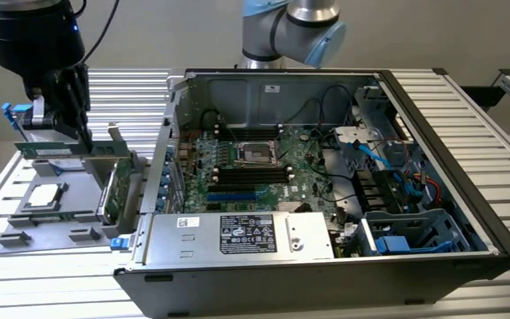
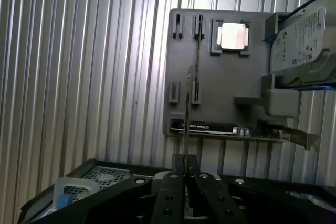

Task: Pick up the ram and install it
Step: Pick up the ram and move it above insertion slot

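Green ram [image 1: 56, 150] hangs pinched edgewise in the gripper [image 1: 71, 136], upper left of the exterior view, just above the grey tray [image 1: 51, 229]. Holding it level and square looks key to lifting it clear of the tray's slots.

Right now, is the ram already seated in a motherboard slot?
No, the gripper holds the ram over the gray tray, outside the computer case.

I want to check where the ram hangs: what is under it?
Under the ram, gripped edge-on by the hand, lies the grey tray with its empty slots; the CPU sits to one side. The hand covers the ram's gripped middle.
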`<state>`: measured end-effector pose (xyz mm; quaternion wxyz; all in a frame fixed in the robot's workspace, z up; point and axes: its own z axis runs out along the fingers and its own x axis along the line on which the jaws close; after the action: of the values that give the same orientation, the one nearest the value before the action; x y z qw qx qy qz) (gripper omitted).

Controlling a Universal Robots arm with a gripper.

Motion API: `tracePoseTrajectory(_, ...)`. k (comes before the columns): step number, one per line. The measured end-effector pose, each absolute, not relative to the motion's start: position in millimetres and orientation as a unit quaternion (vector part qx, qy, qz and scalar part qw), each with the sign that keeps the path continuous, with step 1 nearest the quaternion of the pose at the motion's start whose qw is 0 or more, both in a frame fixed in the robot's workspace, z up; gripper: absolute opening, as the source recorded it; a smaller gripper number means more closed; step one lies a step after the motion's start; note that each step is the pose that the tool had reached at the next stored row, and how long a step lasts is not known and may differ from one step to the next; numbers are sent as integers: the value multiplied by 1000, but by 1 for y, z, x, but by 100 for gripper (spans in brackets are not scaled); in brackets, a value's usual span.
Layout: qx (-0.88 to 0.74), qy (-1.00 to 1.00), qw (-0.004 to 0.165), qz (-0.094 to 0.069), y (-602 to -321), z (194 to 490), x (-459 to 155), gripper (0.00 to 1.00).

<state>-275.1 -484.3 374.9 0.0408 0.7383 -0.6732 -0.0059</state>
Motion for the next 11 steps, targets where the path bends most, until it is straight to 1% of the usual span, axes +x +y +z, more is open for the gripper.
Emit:
tracePoseTrajectory(5,738,-673,41,-6,-481,386,-259,14)
tracePoseTrajectory(11,738,-673,41,-6,-475,393,-243,14)
